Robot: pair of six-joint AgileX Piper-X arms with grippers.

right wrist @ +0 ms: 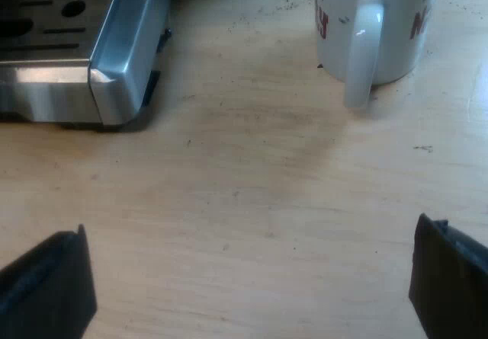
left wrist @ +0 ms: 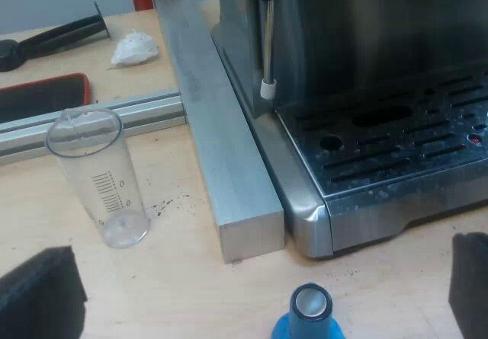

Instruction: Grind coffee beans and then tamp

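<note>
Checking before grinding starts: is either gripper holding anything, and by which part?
Nothing held: left gripper, over the blue tamper, and right gripper are open.

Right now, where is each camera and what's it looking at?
Left wrist view: rides my left arm, looks down at the measuring glass, blue tamper and espresso machine; my open left tool shows.
Right wrist view: rides my right arm, looks down at the mug and table; my open right tool shows.
Shared: the espresso machine and table.
</note>
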